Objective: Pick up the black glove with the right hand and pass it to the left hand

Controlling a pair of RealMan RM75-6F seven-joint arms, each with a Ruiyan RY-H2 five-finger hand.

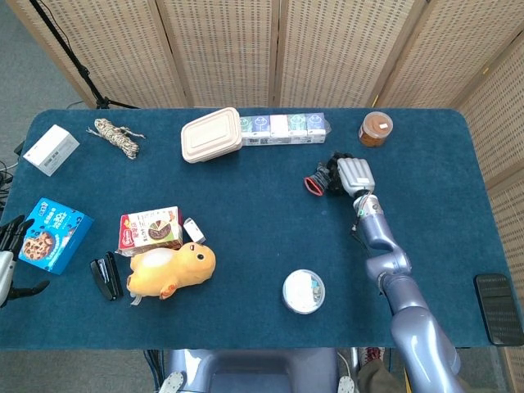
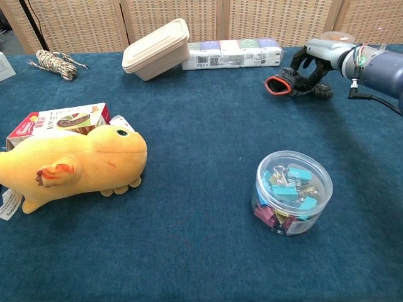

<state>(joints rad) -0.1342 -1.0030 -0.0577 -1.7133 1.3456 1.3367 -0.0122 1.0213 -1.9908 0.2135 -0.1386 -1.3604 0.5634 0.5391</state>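
The black glove (image 1: 320,182) (image 2: 288,82), with a red-rimmed cuff pointing left, lies at the back right of the blue table. My right hand (image 1: 354,175) (image 2: 317,55) sits over its right part. In the chest view the fingers are curled down around the glove's body and grip it. The glove still seems to touch the cloth. My left hand (image 1: 8,260) shows only in the head view, at the far left edge over the table, with its fingers spread and nothing in it.
A clear tub of binder clips (image 2: 291,192) stands in front of the glove. Behind it are a row of cartons (image 1: 282,126), a beige lunch box (image 1: 211,134) and a brown jar (image 1: 376,128). On the left are a yellow plush (image 1: 170,270) and a blue cookie box (image 1: 53,234).
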